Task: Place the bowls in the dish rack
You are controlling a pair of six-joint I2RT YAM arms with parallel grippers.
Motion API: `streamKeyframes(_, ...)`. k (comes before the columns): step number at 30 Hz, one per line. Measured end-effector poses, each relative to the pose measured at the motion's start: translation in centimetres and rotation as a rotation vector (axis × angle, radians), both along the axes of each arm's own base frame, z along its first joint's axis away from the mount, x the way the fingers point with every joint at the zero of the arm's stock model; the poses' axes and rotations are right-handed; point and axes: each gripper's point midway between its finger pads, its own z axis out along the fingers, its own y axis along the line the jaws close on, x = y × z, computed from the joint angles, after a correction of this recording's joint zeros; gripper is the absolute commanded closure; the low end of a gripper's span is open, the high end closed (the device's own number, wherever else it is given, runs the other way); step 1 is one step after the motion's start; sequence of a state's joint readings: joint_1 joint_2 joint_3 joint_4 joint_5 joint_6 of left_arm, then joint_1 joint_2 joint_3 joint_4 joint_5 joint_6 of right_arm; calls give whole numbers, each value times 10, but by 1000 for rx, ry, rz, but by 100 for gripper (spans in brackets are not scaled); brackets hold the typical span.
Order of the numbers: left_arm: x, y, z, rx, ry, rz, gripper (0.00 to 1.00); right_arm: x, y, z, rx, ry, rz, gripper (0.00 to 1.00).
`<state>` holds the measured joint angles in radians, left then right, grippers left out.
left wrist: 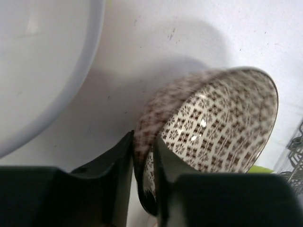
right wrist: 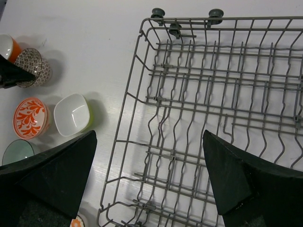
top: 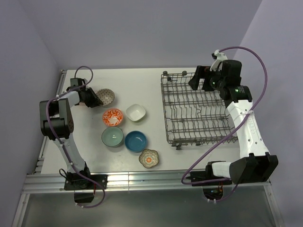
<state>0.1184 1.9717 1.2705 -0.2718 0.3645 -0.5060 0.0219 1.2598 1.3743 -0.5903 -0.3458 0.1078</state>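
Left hand clenched on the rim of the grey patterned bowl, one finger inside the wall and one outside. The bowl is nearly upright with its mouth facing mostly up, at the far left of the desk. I cannot tell whether its lower edge touches the desk. Right hand released, its fingers spread wide, hanging over the far end of the dish rack, which holds no bowls.

Five bowls wait on the desk between the two arms: orange-white, white squarish, pale teal, deep blue and scalloped floral.

Hazards, as I judge them from the console:
- The grip is a narrow pinch on glazed ceramic near the rim, so the bowl's weight hangs off to one side. It may swivel or slide out between the fingers if I swing quickly.
- The straight route to the rack passes above the other bowls. A drop there would strike them.
- The rack stands well apart from the left arm, at the right side of the desk. A long reach leaves little margin for tilting the bowl between the tines, and the rim may catch a wire.
- The right hand occupies the rack's far end, so the two arms could meet over it.

Markings: I can read no brand, label or lettering in any view
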Motion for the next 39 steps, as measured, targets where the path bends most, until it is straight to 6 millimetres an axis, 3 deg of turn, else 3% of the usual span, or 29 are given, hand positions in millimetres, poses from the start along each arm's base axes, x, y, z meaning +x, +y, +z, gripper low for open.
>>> streamKeyframes(4,4,-5,-4,-31,13,3,93,3,1,-6,7,21,0,0)
streamKeyframes(7,11,-9,-3,-61,16,2,100,7,1,-12,11,38,-3,0)
streamKeyframes(11,15,-15,-1,-107,24,-1,100,11,0,-20,18,66,-19,0)
streamKeyframes(15,24,-27,18,-191,2,-9,100,16,0,-19,26,75,-31,0)
streamKeyframes(19,45,-40,58,-284,-112,-35,100,19,8,4,77,45,-10,0)
streamKeyframes(23,57,-60,122,-387,-267,-80,100,15,25,29,183,16,40,0)
streamKeyframes(28,53,-98,210,-526,-479,-187,100,8,45,47,322,23,94,0)
streamKeyframes(30,44,-116,233,-572,-530,-238,100,7,52,54,371,25,114,0)
streamKeyframes(33,26,-153,258,-660,-579,-331,100,6,62,67,435,4,147,0)
streamKeyframes(36,8,-188,269,-740,-584,-402,100,2,75,75,481,-22,182,0)
streamKeyframes(39,-13,-223,279,-822,-578,-475,100,-8,103,83,513,-32,262,0)
